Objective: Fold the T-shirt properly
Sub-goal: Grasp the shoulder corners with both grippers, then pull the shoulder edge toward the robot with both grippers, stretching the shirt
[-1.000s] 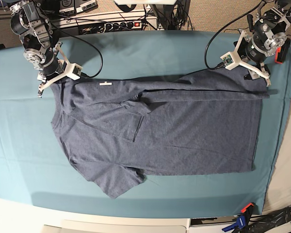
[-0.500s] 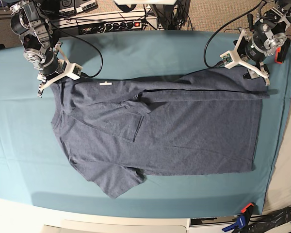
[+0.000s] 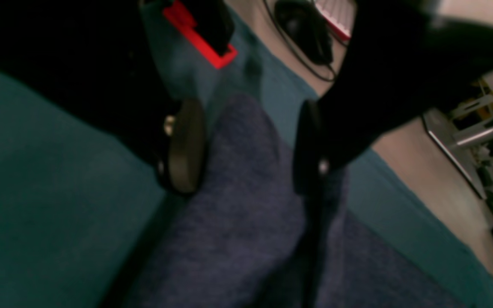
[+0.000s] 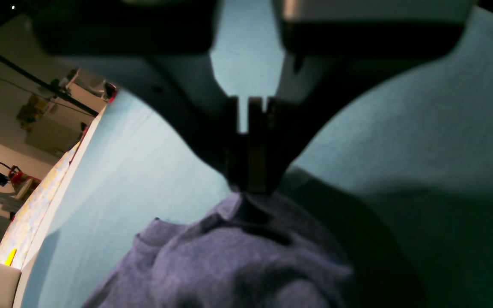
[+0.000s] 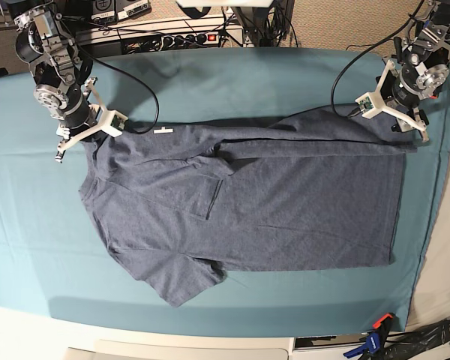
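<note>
The blue-grey T-shirt (image 5: 270, 202) lies flat on the teal table cloth (image 5: 247, 75), partly folded lengthwise, its white neck label (image 5: 163, 130) facing up at the back left. My right gripper (image 5: 86, 131) is at the shirt's collar-end corner. In the right wrist view, this gripper (image 4: 250, 179) is shut, pinching a bunched fold of the T-shirt (image 4: 229, 265). My left gripper (image 5: 405, 112) hovers over the far right hem corner. In the left wrist view, the left gripper (image 3: 246, 145) is open, its pads (image 3: 184, 145) straddling a strip of the T-shirt (image 3: 246, 222).
A power strip (image 5: 187, 37) and cables lie behind the table. A red clamp (image 3: 199, 38) grips the cloth edge near the left arm. A blue and orange clamp (image 5: 375, 341) sits at the front right corner. The cloth's right edge (image 5: 435, 225) drops off close to the shirt's hem.
The left arm has shifted right and slightly back along the hem corner, and its jaws are still open. The right arm has shifted slightly, still holding the shirt's corner.
</note>
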`<action>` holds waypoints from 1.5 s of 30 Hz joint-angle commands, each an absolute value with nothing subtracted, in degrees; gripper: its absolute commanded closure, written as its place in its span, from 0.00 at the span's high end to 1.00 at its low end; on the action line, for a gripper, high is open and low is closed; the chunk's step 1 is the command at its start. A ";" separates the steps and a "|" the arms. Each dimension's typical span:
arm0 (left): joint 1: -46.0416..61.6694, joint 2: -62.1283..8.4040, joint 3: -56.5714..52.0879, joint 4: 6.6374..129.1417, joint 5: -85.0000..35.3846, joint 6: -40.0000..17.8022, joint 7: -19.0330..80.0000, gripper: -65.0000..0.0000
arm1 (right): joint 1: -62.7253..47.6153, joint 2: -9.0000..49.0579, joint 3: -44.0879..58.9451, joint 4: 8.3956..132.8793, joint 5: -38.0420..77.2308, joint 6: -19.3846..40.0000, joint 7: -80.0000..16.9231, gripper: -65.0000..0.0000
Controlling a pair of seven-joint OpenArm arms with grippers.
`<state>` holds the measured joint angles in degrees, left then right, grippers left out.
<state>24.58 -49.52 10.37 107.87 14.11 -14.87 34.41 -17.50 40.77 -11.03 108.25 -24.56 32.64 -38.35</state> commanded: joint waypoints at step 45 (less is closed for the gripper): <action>30.98 -56.86 9.98 113.10 16.97 -11.00 42.65 0.00 | -27.03 46.48 -10.37 114.28 -24.97 28.67 -46.35 0.00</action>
<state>30.92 -55.57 10.48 112.40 16.03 -11.86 41.58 -27.16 45.30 -11.03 113.38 -24.10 29.54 -45.23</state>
